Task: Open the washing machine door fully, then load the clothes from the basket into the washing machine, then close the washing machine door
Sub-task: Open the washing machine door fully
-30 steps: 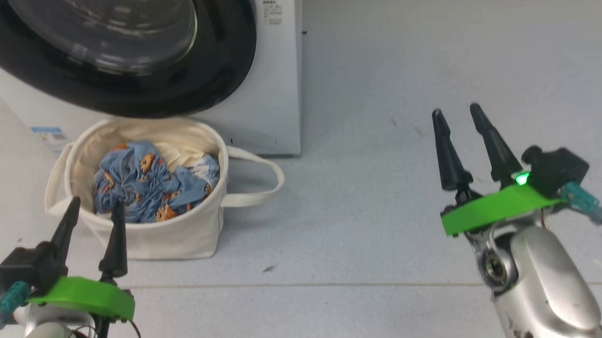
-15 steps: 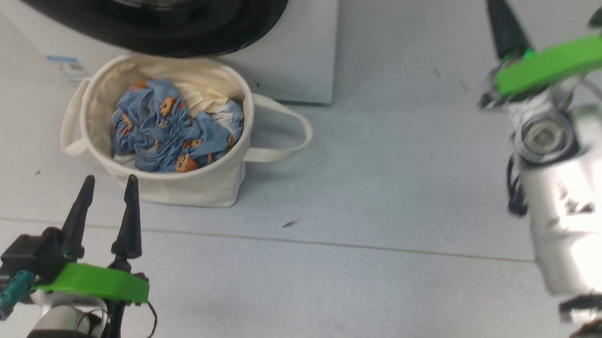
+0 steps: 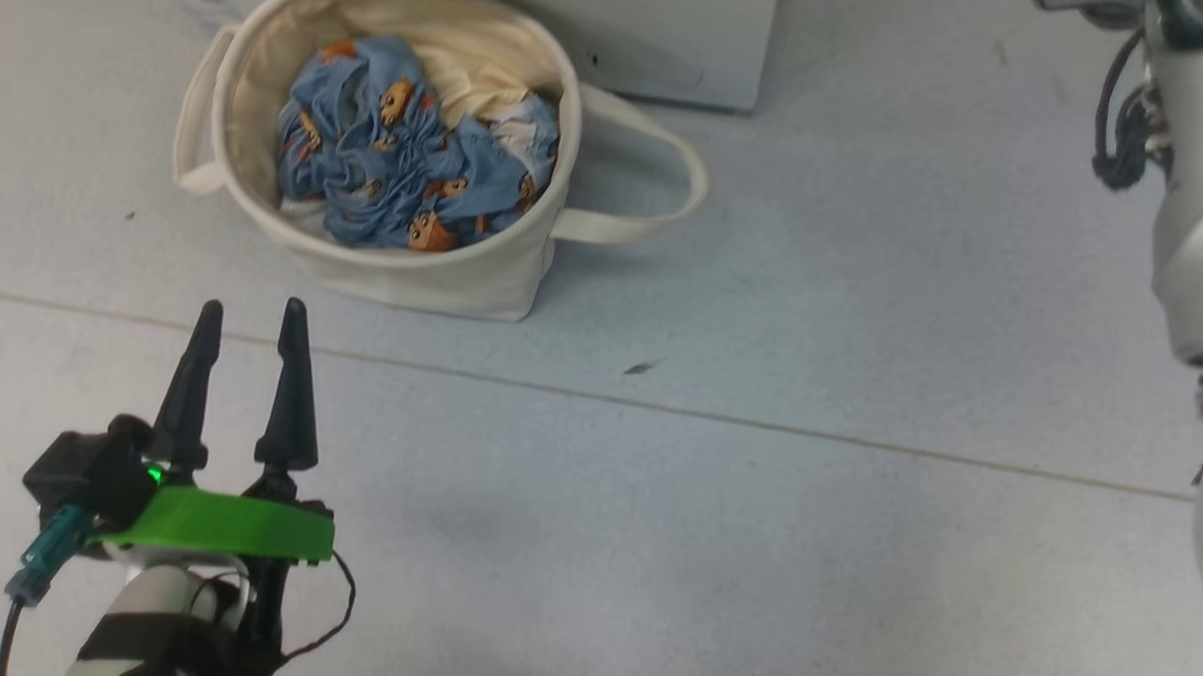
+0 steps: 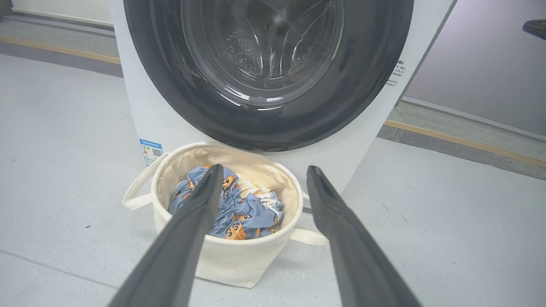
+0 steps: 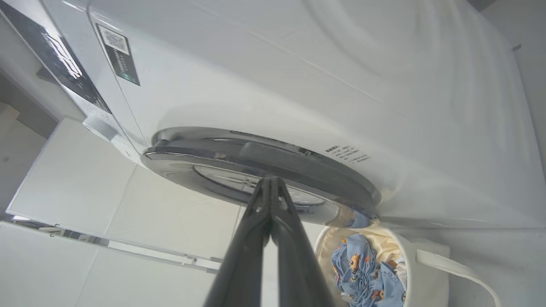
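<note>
The cream basket [image 3: 439,274] stands on the floor against the white washing machine [image 3: 671,35], with the blue cartoon-print clothes [image 3: 395,155] and a pale garment bunched inside. My left gripper [image 3: 250,310] hangs open and empty, short of the basket. In the left wrist view my left gripper [image 4: 264,169] frames the basket [image 4: 239,260], and behind it the washing machine door [image 4: 170,98] lies flat against the machine. My right gripper [image 5: 269,181] is shut on nothing, its tips at the black rim of the door [image 5: 204,149]; I cannot tell whether they touch.
My right forearm [image 3: 1194,257] runs up the head view's right edge. One basket strap handle [image 3: 676,175] loops out to the right. A blue label sticker [image 4: 150,150] marks the machine's lower front. Grey floor with a tile seam [image 3: 765,427] lies in front.
The head camera has tilted down, sliding the basket up the picture. My right gripper has moved level out of the top of the view and its fingers have shut. The left gripper stays open.
</note>
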Available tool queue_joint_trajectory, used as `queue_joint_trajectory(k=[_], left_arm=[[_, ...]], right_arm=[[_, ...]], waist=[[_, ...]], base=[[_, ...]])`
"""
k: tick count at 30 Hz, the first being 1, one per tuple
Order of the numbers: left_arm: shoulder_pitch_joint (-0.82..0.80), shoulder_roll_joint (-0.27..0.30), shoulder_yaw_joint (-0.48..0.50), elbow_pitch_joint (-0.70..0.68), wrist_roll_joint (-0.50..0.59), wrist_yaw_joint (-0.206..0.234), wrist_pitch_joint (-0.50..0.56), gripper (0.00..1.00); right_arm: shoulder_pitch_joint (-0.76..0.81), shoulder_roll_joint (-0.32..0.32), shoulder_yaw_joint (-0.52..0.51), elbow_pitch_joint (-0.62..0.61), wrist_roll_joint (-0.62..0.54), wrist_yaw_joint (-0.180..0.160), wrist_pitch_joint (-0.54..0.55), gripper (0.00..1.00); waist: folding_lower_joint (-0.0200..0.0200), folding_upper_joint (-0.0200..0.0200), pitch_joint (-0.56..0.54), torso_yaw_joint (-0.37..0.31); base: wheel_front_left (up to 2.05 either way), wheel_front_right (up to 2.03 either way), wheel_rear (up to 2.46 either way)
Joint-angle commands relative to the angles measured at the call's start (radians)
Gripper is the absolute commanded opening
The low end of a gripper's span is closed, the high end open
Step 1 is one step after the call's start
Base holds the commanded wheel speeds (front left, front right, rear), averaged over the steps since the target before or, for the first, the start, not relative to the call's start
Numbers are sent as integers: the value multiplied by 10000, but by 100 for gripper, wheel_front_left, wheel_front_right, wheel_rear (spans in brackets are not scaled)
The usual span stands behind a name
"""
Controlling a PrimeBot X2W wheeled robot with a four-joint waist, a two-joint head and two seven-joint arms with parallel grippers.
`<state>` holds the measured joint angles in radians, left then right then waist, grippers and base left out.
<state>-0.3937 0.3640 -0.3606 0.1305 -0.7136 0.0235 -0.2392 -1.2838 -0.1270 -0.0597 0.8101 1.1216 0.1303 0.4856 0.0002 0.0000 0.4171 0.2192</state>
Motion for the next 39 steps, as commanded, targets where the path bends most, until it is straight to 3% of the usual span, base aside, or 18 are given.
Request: queue_joint_trajectory(k=[1, 8, 20, 32, 39], left_arm=[[-294, 255, 411, -157, -32, -92, -132, 100], [-533, -358, 673, 47, 14, -600, -213, 100], [-883, -1559, 1296, 350, 618, -1379, -224, 100], [-1049, -2111, 1251, 460, 830, -1537, -225, 100], [-1080, -2115, 1114, 407, 761, -1539, -225, 100]], right_arm=[[-686, 229, -10, -81, 102, 4, 205, 0], [-2778, 387, -64, 2010, -197, 4, 842, 0], [-4875, 444, 140, 3372, -880, 4, 0, 0], [-5702, 297, 245, 3715, -1004, 4, -676, 0], [-5591, 485, 549, 3794, -863, 4, 142, 0]], waist=[[-2, 0, 377, 280], [-2, 0, 1245, 838], [-2, 0, 2315, 1734], [-2, 0, 2748, 2211], [-2, 0, 2697, 2269]], base=[[0, 0, 0], [0, 0, 0], [0, 0, 0], [0, 0, 0], [0, 0, 0]])
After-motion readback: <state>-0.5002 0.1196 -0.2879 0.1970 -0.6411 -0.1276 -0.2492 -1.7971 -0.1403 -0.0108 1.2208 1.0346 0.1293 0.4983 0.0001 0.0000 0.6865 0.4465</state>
